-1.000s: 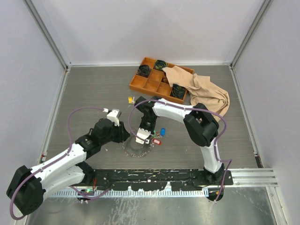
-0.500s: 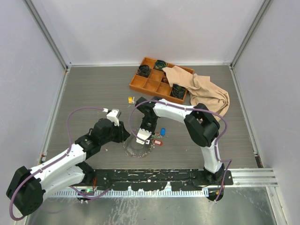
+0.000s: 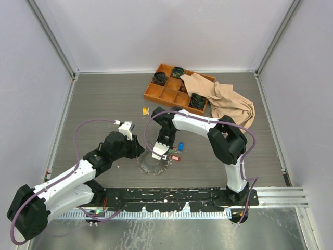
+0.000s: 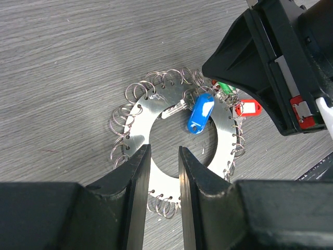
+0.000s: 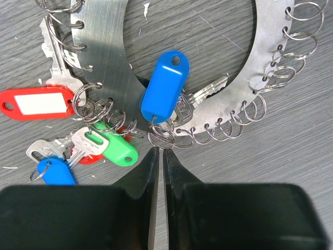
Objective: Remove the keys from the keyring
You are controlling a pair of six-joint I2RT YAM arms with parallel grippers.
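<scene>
Fingers (image 5: 146, 170) of the right gripper (image 5: 160, 150) are pressed almost together, with only a sliver between them. Their tips sit at a small split ring (image 5: 162, 138). I cannot tell whether its wire is actually caught. The left gripper (image 4: 164, 152) has its fingers a little apart over the near rim of the keyring (image 4: 138, 124). Whether they bear on it is unclear.

The likely failure is that thin wire slips out of such narrow tips. A pull could also drag the whole flat keyring if the left side is not pinning it. Neighbouring split rings crowd close and could snag.

In the right wrist view, the blue tag (image 5: 164, 86) and its key (image 5: 202, 95) lie at 12 o'clock from the tips. The other keys lie at 9 o'clock, clustered with a green tag (image 5: 115, 148) and a red tag (image 5: 34, 102). The keyring arcs from 10 to 2 o'clock.
</scene>
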